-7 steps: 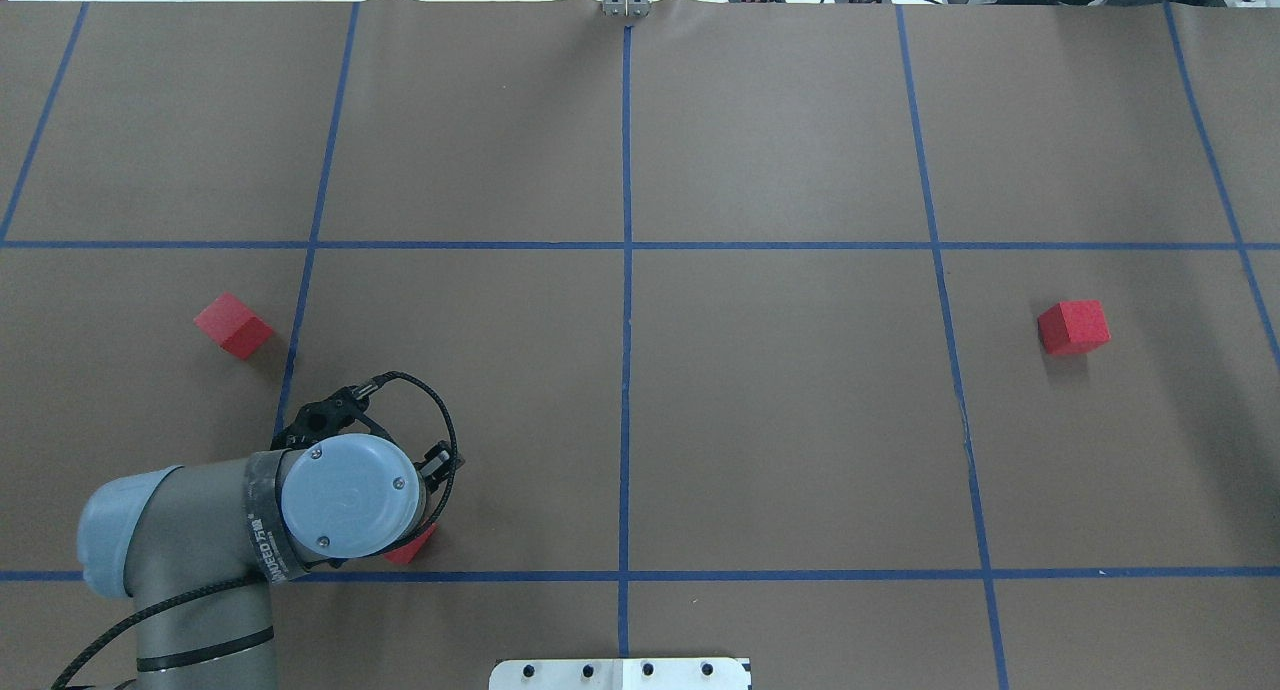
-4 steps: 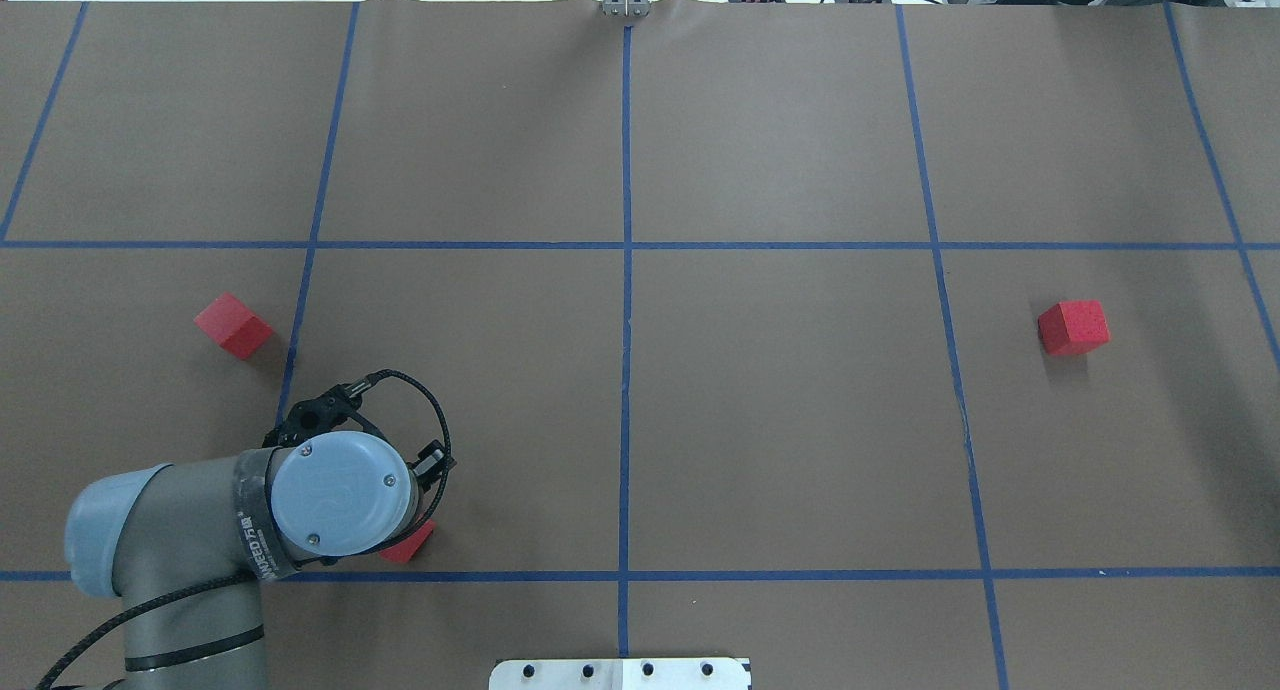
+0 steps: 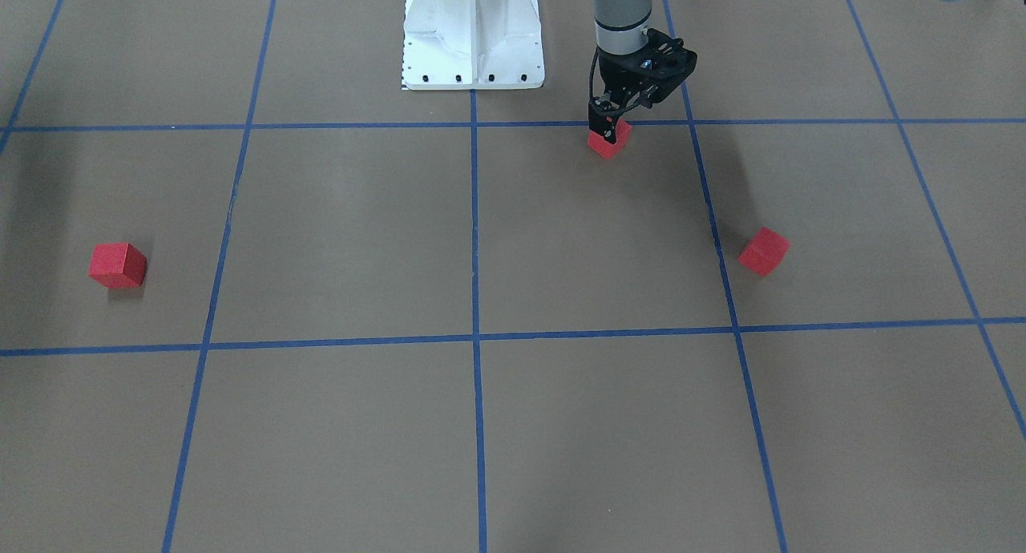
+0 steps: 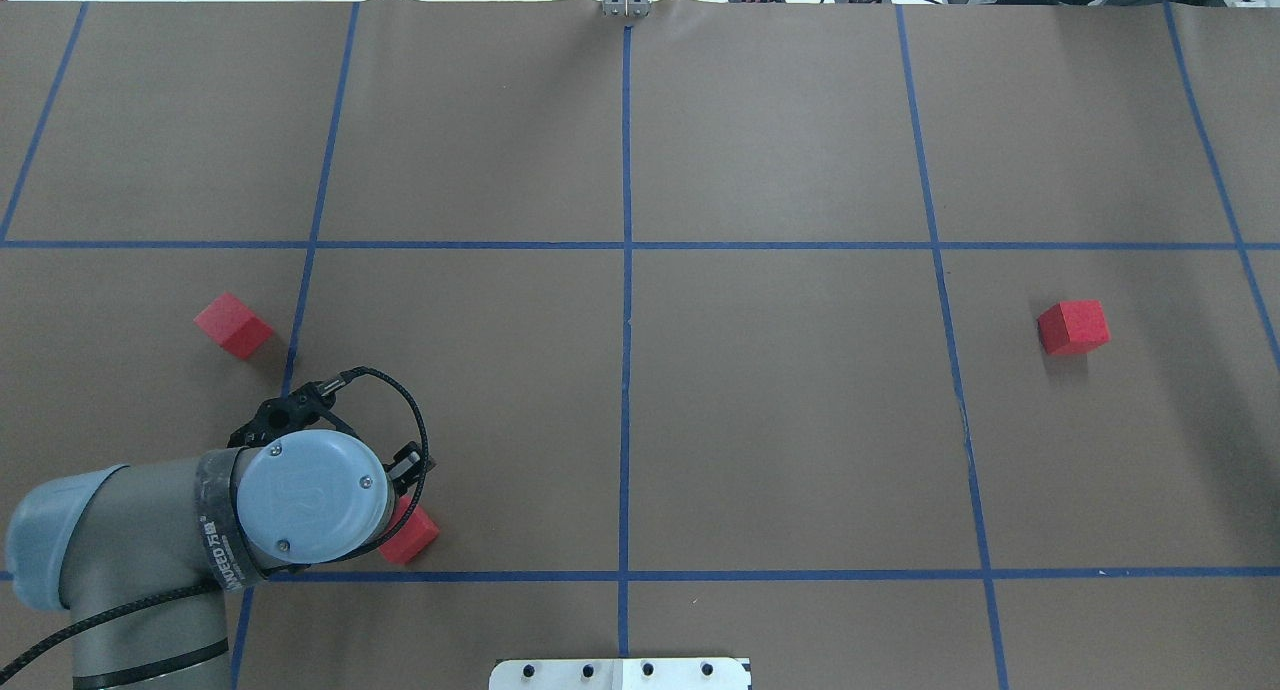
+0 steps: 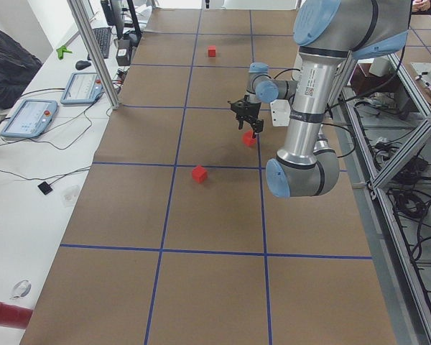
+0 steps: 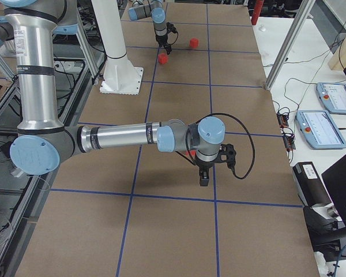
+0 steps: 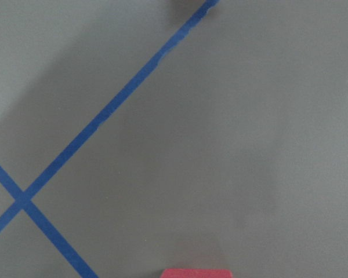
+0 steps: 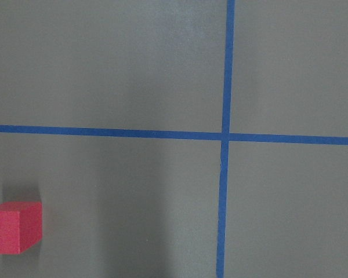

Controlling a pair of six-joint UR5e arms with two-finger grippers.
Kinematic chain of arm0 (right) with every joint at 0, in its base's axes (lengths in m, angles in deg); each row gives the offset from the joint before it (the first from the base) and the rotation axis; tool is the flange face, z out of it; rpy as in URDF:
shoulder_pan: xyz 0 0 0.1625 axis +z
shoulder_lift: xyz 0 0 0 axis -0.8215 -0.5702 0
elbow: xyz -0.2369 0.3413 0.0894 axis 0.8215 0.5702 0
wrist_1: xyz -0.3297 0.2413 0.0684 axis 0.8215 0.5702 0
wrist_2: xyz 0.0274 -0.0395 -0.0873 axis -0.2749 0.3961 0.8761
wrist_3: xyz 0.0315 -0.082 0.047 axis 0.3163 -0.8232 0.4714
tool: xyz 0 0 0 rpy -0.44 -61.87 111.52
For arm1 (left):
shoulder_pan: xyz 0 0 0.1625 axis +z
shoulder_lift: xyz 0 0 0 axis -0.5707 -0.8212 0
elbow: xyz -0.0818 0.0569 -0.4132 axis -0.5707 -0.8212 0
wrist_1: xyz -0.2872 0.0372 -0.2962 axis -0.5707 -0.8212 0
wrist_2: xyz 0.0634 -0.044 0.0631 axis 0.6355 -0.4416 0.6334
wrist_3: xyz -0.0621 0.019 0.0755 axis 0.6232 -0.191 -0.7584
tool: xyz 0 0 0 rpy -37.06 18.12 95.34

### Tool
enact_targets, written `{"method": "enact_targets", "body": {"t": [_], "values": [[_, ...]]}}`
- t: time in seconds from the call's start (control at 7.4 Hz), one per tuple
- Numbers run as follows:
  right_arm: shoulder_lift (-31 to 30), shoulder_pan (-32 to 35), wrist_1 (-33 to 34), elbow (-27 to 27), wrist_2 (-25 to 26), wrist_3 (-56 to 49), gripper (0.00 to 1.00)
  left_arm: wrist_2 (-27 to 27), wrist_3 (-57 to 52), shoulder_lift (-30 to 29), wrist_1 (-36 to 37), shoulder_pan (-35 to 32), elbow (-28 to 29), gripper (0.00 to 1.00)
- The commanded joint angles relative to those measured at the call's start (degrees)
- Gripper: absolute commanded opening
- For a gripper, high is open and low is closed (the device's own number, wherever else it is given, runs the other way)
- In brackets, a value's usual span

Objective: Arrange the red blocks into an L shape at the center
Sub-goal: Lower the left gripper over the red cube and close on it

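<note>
The left gripper stands directly over the near red block, which sits just beyond the near blue tape line, left of the white base plate. The fingers are open above the block and do not touch it. The right gripper hangs over the floor near the right red block; its jaws are open. The left red block lies alone. All 3 blocks are well apart from the center.

Item: grey left arm | Change: wrist moved toward overhead view's left edge | Result: small matte red cube beneath it showed more of its top.
</note>
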Motion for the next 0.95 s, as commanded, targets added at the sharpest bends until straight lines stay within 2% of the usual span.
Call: {"method": "enact_targets", "body": {"t": [0.0,0.54,0.81], "values": [[-0.1,0.0,0.0,0.0,0.0,0.0,0.99,0.4,0.6,-0.2,-0.1,0.6,0.5,1.0],[0.0,0.0,0.0,0.0,0.0,0.0,0.99,0.3,0.8,-0.2,-1.2,1.1,1.9,1.0],[-0.1,0.0,0.0,0.0,0.0,0.1,0.99,0.3,0.7,-0.8,-4.4,1.5,4.7,1.0]]}}
